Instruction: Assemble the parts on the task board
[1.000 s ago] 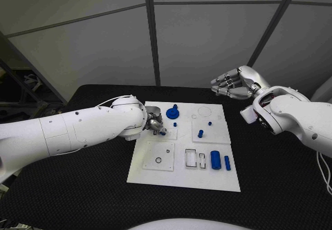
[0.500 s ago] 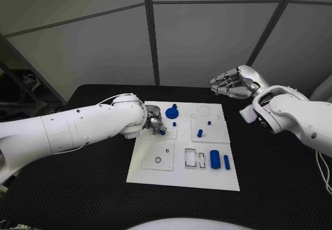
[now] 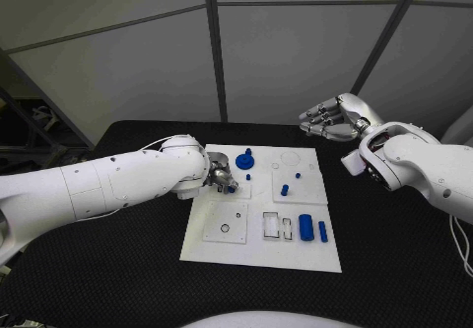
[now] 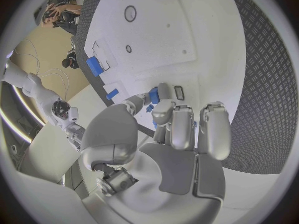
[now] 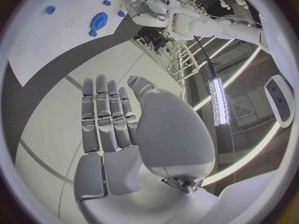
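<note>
- The left robot hand (image 3: 221,179) sits low over the far-left part of the white board (image 3: 264,258), pinching a small blue piece (image 4: 154,95) between thumb and fingertips; the other fingers are curled close beside it.
- That piece hangs just beside a small dark-edged slot (image 4: 179,92) in the board, so the step in hand looks like seating it there.
- To do this well, I would line the piece up with the slot before pressing, keep it upright, and lower slowly so it does not catch on the rim.
- Loosen the pinch only once the piece stands on its own.
- The right robot hand (image 3: 333,119) is held up beyond the board's far-right corner, fingers apart and holding nothing.
- Other blue pieces wait on the board: a round gear (image 3: 245,161), small pegs (image 3: 285,190), and a fat cylinder (image 3: 307,227) beside a thin bar (image 3: 323,231).
</note>
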Motion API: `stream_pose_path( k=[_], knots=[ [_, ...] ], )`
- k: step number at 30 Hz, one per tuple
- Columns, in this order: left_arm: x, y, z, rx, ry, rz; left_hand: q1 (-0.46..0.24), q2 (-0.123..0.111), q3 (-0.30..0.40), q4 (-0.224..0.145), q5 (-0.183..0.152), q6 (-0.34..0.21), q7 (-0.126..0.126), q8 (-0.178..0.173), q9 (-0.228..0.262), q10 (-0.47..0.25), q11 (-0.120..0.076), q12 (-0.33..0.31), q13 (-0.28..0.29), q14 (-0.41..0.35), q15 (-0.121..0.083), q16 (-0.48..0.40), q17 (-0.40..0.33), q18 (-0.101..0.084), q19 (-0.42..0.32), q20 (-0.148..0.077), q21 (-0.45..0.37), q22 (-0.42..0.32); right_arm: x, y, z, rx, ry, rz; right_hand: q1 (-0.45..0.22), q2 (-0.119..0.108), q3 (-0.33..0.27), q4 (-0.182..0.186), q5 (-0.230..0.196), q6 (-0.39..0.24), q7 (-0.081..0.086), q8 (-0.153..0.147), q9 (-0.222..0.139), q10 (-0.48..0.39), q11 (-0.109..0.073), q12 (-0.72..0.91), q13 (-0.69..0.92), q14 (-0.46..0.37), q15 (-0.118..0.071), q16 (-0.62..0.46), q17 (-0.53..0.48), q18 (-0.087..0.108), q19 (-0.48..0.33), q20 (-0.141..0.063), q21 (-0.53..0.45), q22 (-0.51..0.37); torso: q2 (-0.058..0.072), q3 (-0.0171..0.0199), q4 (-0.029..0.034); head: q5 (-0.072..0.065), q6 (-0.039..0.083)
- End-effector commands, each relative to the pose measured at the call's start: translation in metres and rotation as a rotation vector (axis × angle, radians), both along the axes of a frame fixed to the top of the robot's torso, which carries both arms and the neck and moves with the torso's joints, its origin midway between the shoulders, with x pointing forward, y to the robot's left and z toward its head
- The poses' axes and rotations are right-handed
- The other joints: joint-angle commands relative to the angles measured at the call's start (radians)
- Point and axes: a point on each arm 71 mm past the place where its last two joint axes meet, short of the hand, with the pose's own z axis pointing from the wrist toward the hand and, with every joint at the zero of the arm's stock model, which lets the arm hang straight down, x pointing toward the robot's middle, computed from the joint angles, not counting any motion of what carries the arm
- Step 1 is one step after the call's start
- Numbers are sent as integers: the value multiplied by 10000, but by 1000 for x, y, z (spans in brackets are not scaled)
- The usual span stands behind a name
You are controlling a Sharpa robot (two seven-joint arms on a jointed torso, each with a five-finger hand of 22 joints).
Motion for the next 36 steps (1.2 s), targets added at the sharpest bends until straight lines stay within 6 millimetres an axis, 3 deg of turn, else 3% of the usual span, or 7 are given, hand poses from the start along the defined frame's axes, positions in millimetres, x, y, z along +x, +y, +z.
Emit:
stream_pose_path(
  k=[1, 13, 20, 22, 27, 30, 36],
  knots=[
    [-1, 0, -3, 139, 237, -64, -62, 17, -288, 76, -25, 115, -1, -65, -62, -16, 65, 53, 25, 449, -81, 24, 18, -136, 63, -23, 63, 249, 0, 0, 1, -22, -9, 59, -84, 5, -7, -76, 50, -14, 70, -61, -10, -40, 52, -34, -15, -12, 70, -29, -15, 89, -26, 76, -42, -15, 2, -9, 9, -18, -8],
    [-1, 0, -3, 123, 206, -35, -62, 91, -1025, 361, -12, 232, -11, -158, -209, 22, 58, 95, 102, 451, -90, 24, 24, -150, 100, -37, 92, 326, 0, -1, 1, -30, 12, 34, -140, -15, -25, -66, 52, -62, 100, -98, -12, -83, 89, -74, -68, -112, 124, -153, -94, 81, -91, 123, -182, -89, 3, -8, 2, -38, -19],
    [1, 1, -2, 78, 112, 67, -228, 57, -1761, 736, -42, 320, -7, -206, -300, 46, 61, 113, 142, 451, -87, 23, 28, -155, 112, -37, 95, 356, 0, -1, 1, -41, 32, 20, -166, -21, -35, -57, 55, -87, 116, -113, -13, -110, 107, -93, -89, -149, 146, -183, -124, 81, -111, 142, -236, -119, 5, -10, 11, -50, -14],
    [1, 2, -2, 52, 66, 107, -233, 81, -2197, 946, -855, 353, -21, -228, -343, 55, 52, 117, 159, 451, -88, 21, 28, -154, 112, -40, 87, 359, 0, -1, 1, -43, 41, 24, -174, -24, -39, -55, 57, -96, 121, -118, -14, -120, 113, -99, -95, -161, 153, -190, -133, 81, -117, 148, -253, -129, 2, -10, 14, -45, -14],
    [1, 2, -1, -15, -24, 164, 24, 192, -2890, 1298, -2185, 384, -25, -256, -416, 63, 49, 118, 186, 452, -94, 20, 32, -156, 124, -45, 84, 388, 0, -1, 1, -52, 65, 38, -184, -27, -43, -52, 59, -106, 127, -124, -14, -132, 120, -106, -103, -177, 162, -198, -146, 81, -123, 155, -276, -142, 5, -11, 13, -48, -10],
    [1, 1, -1, -81, -45, 187, 131, 216, -3182, 1465, -2543, 396, -24, -257, -441, 66, 54, 118, 197, 453, -95, 20, 33, -154, 122, -43, 71, 385, 0, -1, 0, -58, 78, 41, -196, -28, -48, -47, 61, -114, 133, -128, -14, -144, 127, -113, -111, -190, 170, -202, -157, 82, -129, 163, -296, -153, 1, -19, 10, -43, 1],
    [0, 3, 4, -312, -121, 307, 296, 168, -3574, 1654, -2817, 376, -13, -259, -468, 33, 62, 59, 140, 454, -91, 18, 34, -142, 103, -40, 29, 345, 1, -1, 0, -69, 94, 31, -240, -41, -78, -32, 5, -164, 160, -151, -17, -193, 158, -139, -137, -238, 198, -209, -199, 84, -141, 191, -371, -197, 2, -14, 1, -92, 1]
  ],
)
